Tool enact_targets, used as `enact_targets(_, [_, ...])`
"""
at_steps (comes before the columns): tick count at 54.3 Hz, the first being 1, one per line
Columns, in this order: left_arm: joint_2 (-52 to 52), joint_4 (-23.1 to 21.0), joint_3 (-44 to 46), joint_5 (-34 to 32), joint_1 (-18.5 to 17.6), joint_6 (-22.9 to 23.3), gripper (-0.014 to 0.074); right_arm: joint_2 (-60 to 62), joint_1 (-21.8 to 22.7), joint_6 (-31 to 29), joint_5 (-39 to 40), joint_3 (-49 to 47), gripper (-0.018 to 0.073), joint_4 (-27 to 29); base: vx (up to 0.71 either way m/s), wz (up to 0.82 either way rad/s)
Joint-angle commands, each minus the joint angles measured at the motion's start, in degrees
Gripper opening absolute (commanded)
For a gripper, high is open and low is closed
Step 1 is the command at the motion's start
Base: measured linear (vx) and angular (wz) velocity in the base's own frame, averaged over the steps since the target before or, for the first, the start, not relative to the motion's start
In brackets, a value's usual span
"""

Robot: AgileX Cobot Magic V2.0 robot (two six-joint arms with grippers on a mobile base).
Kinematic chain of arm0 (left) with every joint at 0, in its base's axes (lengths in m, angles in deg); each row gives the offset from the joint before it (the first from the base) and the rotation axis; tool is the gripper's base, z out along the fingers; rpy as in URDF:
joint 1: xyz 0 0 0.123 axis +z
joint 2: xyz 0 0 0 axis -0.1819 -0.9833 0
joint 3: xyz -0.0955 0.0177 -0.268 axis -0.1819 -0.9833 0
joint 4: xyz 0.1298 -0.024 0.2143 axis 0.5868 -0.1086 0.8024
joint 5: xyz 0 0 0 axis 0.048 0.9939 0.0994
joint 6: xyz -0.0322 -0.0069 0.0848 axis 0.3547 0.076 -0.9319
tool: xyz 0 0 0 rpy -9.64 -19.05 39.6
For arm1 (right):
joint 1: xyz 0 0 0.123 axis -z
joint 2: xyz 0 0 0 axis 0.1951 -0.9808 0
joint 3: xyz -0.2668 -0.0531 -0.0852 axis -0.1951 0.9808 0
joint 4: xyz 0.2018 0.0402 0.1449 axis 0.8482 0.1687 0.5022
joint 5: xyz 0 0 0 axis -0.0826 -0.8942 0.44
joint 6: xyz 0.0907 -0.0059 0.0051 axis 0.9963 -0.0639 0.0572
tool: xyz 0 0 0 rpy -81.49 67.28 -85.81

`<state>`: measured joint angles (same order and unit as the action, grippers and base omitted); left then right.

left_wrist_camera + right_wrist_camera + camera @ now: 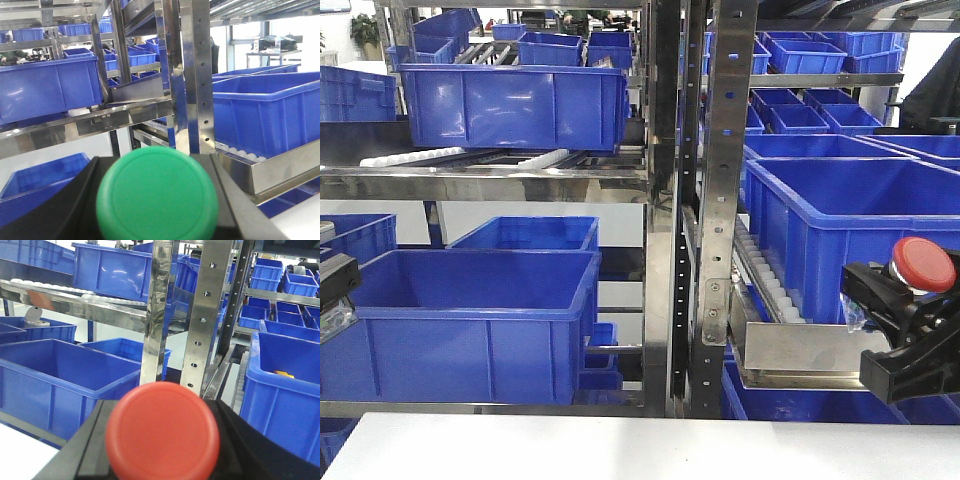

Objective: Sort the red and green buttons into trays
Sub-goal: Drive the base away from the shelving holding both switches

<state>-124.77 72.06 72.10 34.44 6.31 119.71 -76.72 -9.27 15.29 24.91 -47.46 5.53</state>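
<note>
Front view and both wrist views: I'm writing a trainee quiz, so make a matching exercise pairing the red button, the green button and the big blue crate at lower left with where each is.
Things:
1. red button
2. green button
3. blue crate

Places:
A. on the lower level of the rack
B. in the left gripper
C. in the right gripper

Pairs: 1-C, 2-B, 3-A
</note>
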Motion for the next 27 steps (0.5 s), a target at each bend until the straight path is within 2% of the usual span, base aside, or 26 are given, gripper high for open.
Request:
enact_targets(1, [0.43, -2.1, 1.99, -0.64, -0.07, 0.56, -0.0006, 0.8, 0.01, -0.21, 4.49, -2.02, -0.0009, -0.86, 0.0, 0.0])
enact_targets(27, [0.38, -2.1, 1.99, -0.58, -0.07, 0.56, -0.0006, 0.8, 0.01, -0.21, 4.49, -2.02, -0.0009, -0.86, 0.0, 0.0])
